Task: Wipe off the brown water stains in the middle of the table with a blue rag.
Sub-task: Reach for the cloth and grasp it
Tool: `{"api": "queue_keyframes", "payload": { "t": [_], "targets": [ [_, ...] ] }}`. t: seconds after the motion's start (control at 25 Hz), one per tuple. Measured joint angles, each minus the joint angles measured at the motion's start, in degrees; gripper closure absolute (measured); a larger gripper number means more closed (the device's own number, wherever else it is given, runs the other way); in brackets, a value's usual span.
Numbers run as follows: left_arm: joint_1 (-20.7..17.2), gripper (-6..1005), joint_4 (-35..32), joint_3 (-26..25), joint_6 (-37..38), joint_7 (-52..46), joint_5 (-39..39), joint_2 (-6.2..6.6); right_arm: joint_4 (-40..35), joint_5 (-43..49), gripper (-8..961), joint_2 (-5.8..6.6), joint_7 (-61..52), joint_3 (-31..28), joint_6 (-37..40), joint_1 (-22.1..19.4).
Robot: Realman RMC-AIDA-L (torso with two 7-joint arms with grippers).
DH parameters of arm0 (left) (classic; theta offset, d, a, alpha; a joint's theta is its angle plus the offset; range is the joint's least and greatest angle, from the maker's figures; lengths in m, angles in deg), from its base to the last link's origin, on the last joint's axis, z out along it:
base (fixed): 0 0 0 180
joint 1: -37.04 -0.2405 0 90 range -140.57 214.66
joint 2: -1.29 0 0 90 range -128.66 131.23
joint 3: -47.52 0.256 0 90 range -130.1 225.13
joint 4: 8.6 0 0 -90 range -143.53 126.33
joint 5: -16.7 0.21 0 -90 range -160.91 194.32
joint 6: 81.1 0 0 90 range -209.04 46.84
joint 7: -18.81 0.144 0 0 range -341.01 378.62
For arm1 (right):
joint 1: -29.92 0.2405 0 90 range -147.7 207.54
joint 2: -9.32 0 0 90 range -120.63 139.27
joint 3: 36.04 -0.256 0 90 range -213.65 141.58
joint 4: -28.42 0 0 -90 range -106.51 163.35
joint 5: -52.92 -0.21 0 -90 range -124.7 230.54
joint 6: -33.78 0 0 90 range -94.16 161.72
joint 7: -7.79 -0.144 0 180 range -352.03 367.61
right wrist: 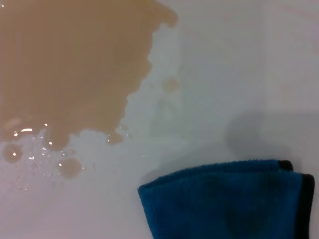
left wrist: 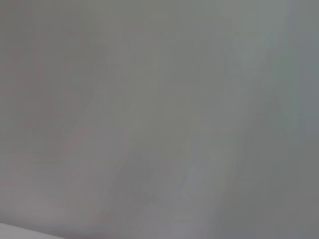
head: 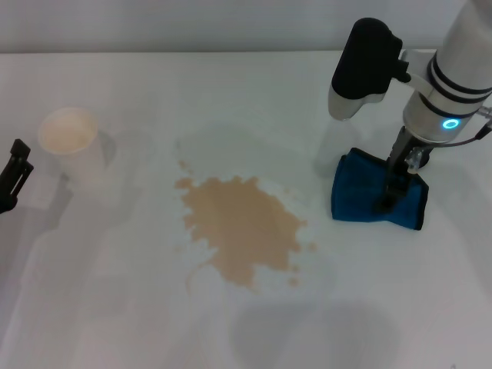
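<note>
The brown water stains (head: 242, 227) form a tan blotch with small splatter dots in the middle of the white table (head: 115, 307). The blue rag (head: 357, 192) is to the right of the blotch, folded and bunched, apart from it. My right gripper (head: 390, 192) reaches down onto the rag and its dark fingers are closed on the cloth. The right wrist view shows the stains (right wrist: 70, 64) and the rag (right wrist: 224, 199) with its black edging, with bare table between them. My left gripper (head: 14, 175) is parked at the table's left edge.
A white paper cup (head: 71, 142) stands at the left, near the left gripper. The right arm's black and white forearm (head: 365, 65) hangs over the back right of the table. The left wrist view shows only a plain grey surface.
</note>
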Motion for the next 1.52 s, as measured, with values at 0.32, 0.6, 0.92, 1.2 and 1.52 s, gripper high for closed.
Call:
{"api": "queue_keyframes", "payload": {
  "t": [0.32, 0.6, 0.92, 1.2, 1.52],
  "targets": [
    [0.6, 109, 0.2, 0.0, 0.0, 0.0, 0.0, 0.09, 1.7, -0.1, 210, 0.00, 0.0, 0.8, -1.5, 0.0],
    [0.7, 110, 0.2, 0.0, 0.0, 0.0, 0.0, 0.09, 2.5, -0.7, 273, 0.00, 0.0, 1.0, -2.0, 0.0],
    [0.7, 110, 0.2, 0.0, -0.1, 0.0, 0.0, 0.09, 3.1, -1.3, 346, 0.00, 0.0, 1.0, -2.6, 0.0],
    [0.7, 109, 0.2, 0.0, -0.2, 0.0, 0.0, 0.09, 3.8, -1.7, 496, 0.00, -0.1, 1.1, -2.7, 0.1],
    [0.7, 109, 0.2, 0.0, -0.2, 0.0, 0.0, 0.09, 3.9, -2.0, 550, 0.00, -0.1, 1.1, -2.6, 0.1]
  ]
}}
